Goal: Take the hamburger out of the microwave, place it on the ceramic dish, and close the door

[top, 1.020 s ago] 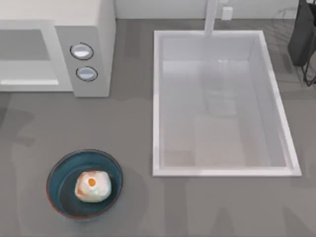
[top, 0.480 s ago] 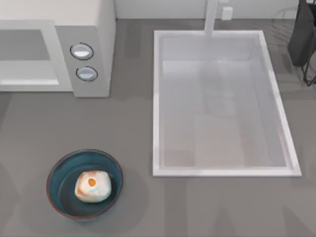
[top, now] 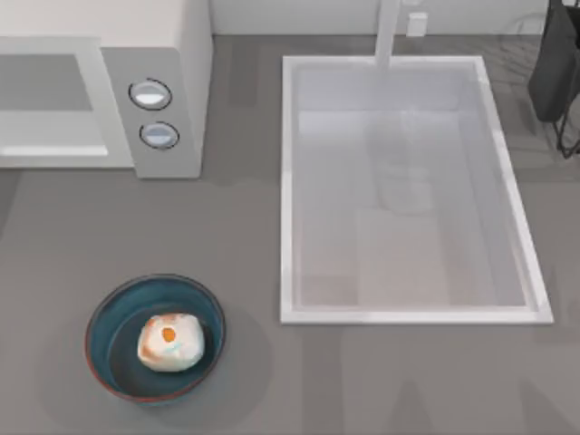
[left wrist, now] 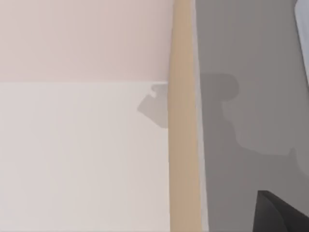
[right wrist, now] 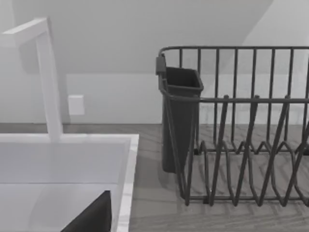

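The hamburger lies inside the ceramic dish, a blue bowl near the table's front left. At the back left stands the microwave with its two round knobs. The door looks flat against the microwave's front, its greyish window facing out. A dark part of my left gripper shows over a grey surface beside a tan strip. A dark part of my right gripper shows low in its wrist view, far from the dish.
A white sink with a tall faucet takes up the middle and right of the table. A dark wire dish rack with a cup holder stands at the back right. Open grey counter lies between microwave and dish.
A faint shadow on the counter at the left has shrunk toward the left edge. The hamburger, dish and microwave have not moved.
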